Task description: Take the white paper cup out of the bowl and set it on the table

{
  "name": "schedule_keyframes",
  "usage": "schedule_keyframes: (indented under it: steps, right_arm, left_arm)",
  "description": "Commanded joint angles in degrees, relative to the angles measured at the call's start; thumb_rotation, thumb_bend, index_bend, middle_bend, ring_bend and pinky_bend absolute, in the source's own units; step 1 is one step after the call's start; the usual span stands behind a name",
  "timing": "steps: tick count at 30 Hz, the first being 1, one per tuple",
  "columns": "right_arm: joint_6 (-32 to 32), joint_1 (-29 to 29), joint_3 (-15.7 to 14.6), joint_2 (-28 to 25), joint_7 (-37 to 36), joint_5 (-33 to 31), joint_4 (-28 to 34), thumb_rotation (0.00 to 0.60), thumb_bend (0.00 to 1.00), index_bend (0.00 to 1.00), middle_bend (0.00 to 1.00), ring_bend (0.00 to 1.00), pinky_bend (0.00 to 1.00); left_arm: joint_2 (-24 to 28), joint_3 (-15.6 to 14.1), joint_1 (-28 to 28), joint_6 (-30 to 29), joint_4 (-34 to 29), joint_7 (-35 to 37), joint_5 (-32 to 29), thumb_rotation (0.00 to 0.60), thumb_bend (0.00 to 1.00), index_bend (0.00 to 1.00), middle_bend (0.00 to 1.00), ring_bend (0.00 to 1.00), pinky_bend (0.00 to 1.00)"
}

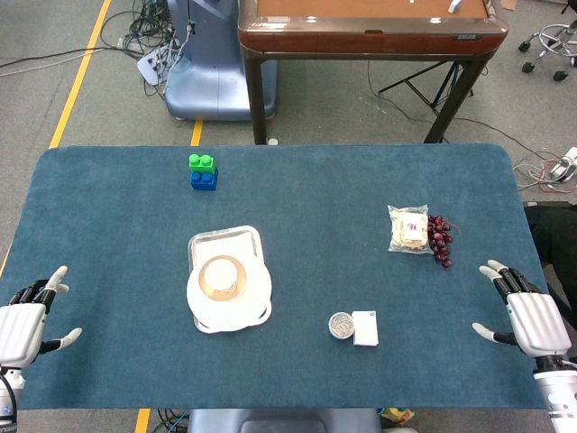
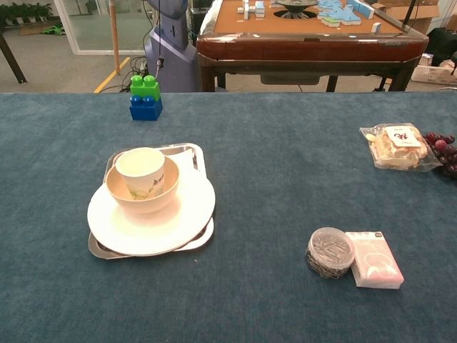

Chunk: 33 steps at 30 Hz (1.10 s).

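The white paper cup point(image 2: 141, 171) stands upright inside a cream bowl point(image 2: 143, 197), which sits on a white plate point(image 2: 151, 223) over a metal tray point(image 2: 189, 153). From the head view the cup point(image 1: 223, 275) and bowl point(image 1: 222, 277) show from above, left of the table's middle. My left hand point(image 1: 25, 324) hovers at the table's left edge, fingers spread, holding nothing. At the right edge my right hand point(image 1: 527, 315) is likewise spread and holds nothing. Both hands are far from the cup. The chest view shows neither hand.
A green and blue block stack point(image 1: 203, 171) stands at the back left. A bagged snack point(image 1: 409, 229) and dark grapes point(image 1: 441, 240) lie at the right. A round clear container point(image 1: 341, 325) and a white packet point(image 1: 365, 328) lie near the front. A brown table point(image 1: 365, 27) stands beyond.
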State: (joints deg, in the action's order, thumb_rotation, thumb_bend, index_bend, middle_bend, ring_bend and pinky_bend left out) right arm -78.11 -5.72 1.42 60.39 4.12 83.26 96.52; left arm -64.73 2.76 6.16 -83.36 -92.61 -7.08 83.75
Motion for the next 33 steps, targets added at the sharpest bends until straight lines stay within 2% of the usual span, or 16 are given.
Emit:
schedule_keyframes:
  steps: [1,12,14,15,17,20,26,30,33]
  right_arm:
    - [-0.2,0.1,0.1,0.2,0.3,0.0,0.3,0.600,0.00,0.15,0.15,0.14,0.32]
    - [0.1,-0.1,0.6,0.5,0.0,-1.3,0.3,0.600,0.00,0.15,0.17,0.14,0.32]
    - [-0.2,0.1,0.5,0.4,0.2,-1.1,0.7,0.600,0.00,0.16,0.17,0.14,0.32]
    - [-0.5,0.2,0.6,0.3,0.3,-1.2,0.8,0.600,0.00,0.16,0.17,0.14,0.32]
    - [-0.7,0.4,0.7,0.2,0.3,-1.5,0.9,0.600,0.00,0.17,0.17,0.14,0.32]
    - [-1.0,0.5,1.0,0.1,0.6,-2.1,0.9,0.600,0.00,0.18,0.17,0.14,0.32]
    - [-1.1,0.6,1.2,0.1,0.6,-2.3,1.0,0.600,0.00,0.20,0.18,0.14,0.32]
    - [-1.1,0.7,1.2,0.0,0.5,-2.4,1.0,0.600,0.00,0.20,0.18,0.14,0.32]
    - [-1.1,0.7,1.3,-0.2,0.4,-2.7,1.1,0.600,0.00,0.21,0.18,0.14,0.32]
  left_arm:
    - [-0.2,0.0,0.0,-0.1,0.2,0.0,0.0,0.600,0.12,0.06,0.32,0.18,0.25]
    - [-0.8,-0.5,-0.3,-1.1,0.4,-0.1,1.3,0.600,0.12,0.16,0.29,0.16,0.26]
    - [-1.0,-0.6,-0.1,-1.4,0.5,0.6,2.3,0.600,0.12,0.22,0.26,0.14,0.26]
    - [-1.0,-0.7,0.0,-1.1,0.4,1.4,2.7,0.600,0.12,0.26,0.24,0.14,0.24]
    - [-0.5,-1.2,0.6,-0.5,0.0,3.1,4.0,0.600,0.12,0.34,0.15,0.09,0.11]
    - [0.9,-1.8,1.8,1.2,-1.2,7.2,5.9,0.600,0.12,0.37,0.03,0.02,0.02]
    - [1.9,-0.4,4.9,1.3,-2.1,10.0,9.6,0.600,0.12,0.41,0.00,0.00,0.01]
    - [3.3,0.6,7.8,4.7,-4.5,12.2,9.5,0.600,0.11,0.42,0.00,0.00,0.01]
    - [3.7,1.5,9.8,6.7,-6.3,10.6,9.3,0.600,0.12,0.42,0.00,0.00,0.01]
